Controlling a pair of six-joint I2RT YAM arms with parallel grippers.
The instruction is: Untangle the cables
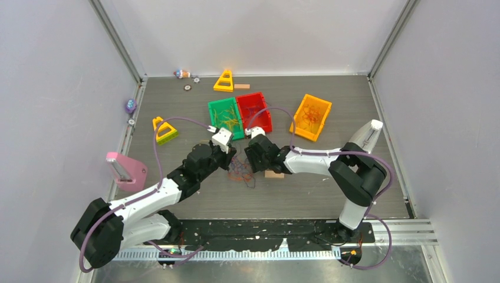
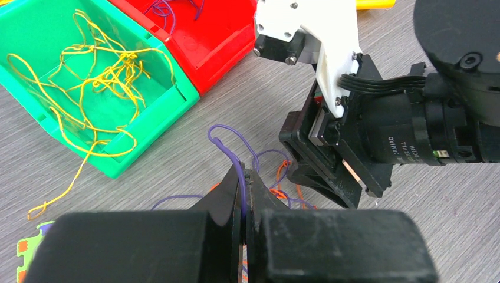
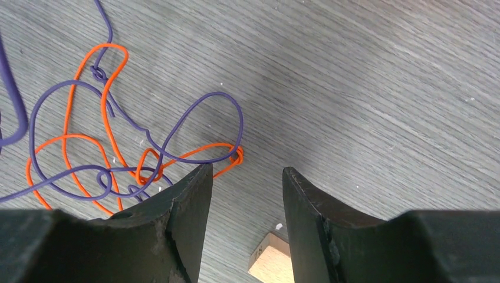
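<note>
Purple and orange cables (image 3: 118, 147) lie knotted together on the grey tabletop (image 3: 383, 88), in the space between my two hands. My left hand (image 2: 244, 177) is pressed together on one purple cable (image 2: 227, 141), which rises from the tangle in a loop and runs down between the fingertips. My right hand (image 3: 246, 177) hangs just beside the tangle, fingers apart with nothing between them. An orange loop ends close to one fingertip, and a small wooden block (image 3: 272, 265) lies on the tabletop below the gap. Yellow cables (image 2: 94, 76) fill the green bin (image 2: 156, 135), with one strand trailing over its left wall onto the tabletop. The red bin (image 2: 212, 53), touching the green one side by side, holds what looks like a purple strand, though the frame edge cuts most of it off.
</note>
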